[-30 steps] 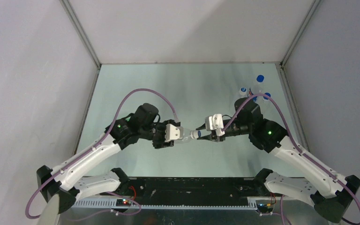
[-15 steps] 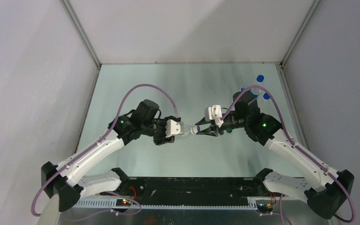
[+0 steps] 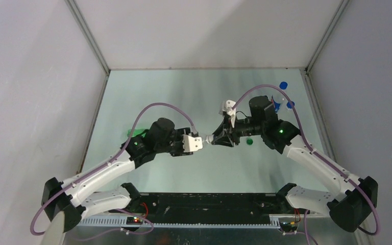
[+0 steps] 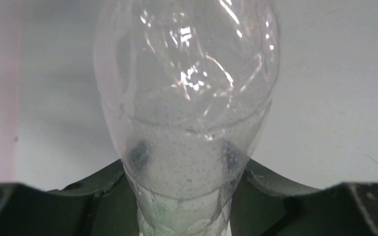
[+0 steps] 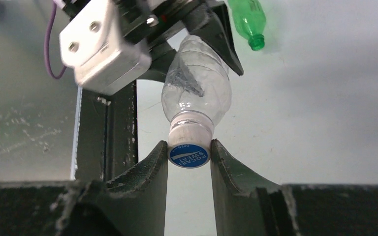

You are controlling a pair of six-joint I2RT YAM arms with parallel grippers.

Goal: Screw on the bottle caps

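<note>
Lettering on the white cap (image 5: pixel 189 150) reads POCARI SWEAT; my right claw (image 5: pixel 189 146) pinches it on the clear bottle (image 5: pixel 197 83), held midair by my left claw (image 3: pixel 201 142). One green bottle (image 3: pixel 132 132), one dark green cap (image 3: pixel 249 142) lie on the tabletop (image 3: pixel 184 92); I count two blue caps (image 3: pixel 284 85).

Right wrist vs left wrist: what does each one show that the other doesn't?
Only right wrist: the white cap on the neck of the clear bottle, pinched in the right gripper, and the green bottle lying on its side behind. Only left wrist: fine droplets inside the bottle wall, close up, with no cap in sight. Both: the clear bottle clamped in the left gripper.
</note>
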